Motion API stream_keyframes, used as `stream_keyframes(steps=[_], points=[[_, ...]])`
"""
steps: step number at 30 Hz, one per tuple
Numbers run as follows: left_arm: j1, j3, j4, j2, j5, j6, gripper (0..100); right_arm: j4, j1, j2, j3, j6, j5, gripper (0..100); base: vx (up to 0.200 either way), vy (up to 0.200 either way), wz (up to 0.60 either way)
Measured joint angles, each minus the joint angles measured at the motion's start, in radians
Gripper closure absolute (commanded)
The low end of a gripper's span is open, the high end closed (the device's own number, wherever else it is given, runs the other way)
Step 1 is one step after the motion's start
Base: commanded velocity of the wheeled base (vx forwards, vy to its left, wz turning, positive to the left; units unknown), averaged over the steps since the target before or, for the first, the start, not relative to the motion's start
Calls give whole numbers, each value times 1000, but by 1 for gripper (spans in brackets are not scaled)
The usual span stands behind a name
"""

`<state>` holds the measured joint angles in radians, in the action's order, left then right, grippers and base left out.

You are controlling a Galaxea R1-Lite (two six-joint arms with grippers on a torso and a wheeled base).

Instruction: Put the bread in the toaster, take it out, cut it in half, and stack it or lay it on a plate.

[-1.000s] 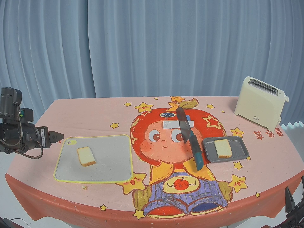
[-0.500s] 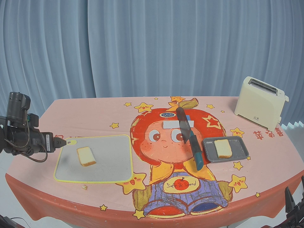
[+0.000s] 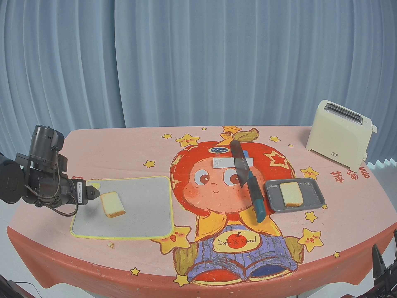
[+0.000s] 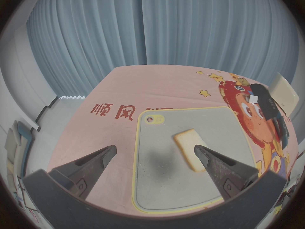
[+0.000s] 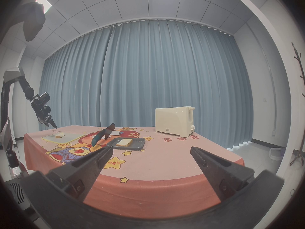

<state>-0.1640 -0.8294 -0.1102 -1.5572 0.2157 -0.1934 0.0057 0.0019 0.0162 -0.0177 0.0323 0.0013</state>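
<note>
Because the right hand [image 5: 152, 153] hangs low off the near right corner of the table [image 3: 124, 154], spread wide and empty, any trouble from here probably lies with the left arm; a crumb [image 3: 110, 244] lies on the cloth just near of the cutting board [image 3: 140, 216]; one half slice of bread [image 3: 112, 204] rests flat on the board's left part, and the left hand [image 3: 94, 193] hovers just left of it, spread wide with nothing held.

Seen from the left wrist, the slice sits close against one finger rather than midway between the two; closing from here would likely shove the bread sideways or pinch only a corner and tear it; coming down too low, the fingertips could scrape the board and drag it.

Farther right the plate [image 3: 312, 191] already carries the other half [image 3: 291, 194]; the knife [image 3: 248, 179] stands propped between board and plate, so a low carry across could knock it; a careless drop might slide off the lower piece; the toaster [image 3: 340, 133] stands far right, well apart.

Compared with a second ago, the left hand has travelled right and nearer, from beyond the board's left edge to beside the slice; bread, knife, plate and right hand have not moved.
</note>
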Motion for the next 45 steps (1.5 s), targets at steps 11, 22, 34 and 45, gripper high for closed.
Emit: stream_keyframes(steps=[11, 22, 34, 45], points=[[-13, -36, 1, -94, 15, -24, 0, 0, 0, 0, 0, 0, 0, 0, 0, 0, 0], [-12, -50, 0, -143, 21, -33, 0, 0, 0, 0, 0, 0, 0, 0, 0, 0, 0], [-10, -51, 0, -167, 20, -33, 0, 0, 0, 0, 0, 0, 0, 0, 0, 0, 0], [-8, -51, 3, -190, 21, -34, 0, 0, 0, 0, 0, 0, 0, 0, 0, 0, 0]])
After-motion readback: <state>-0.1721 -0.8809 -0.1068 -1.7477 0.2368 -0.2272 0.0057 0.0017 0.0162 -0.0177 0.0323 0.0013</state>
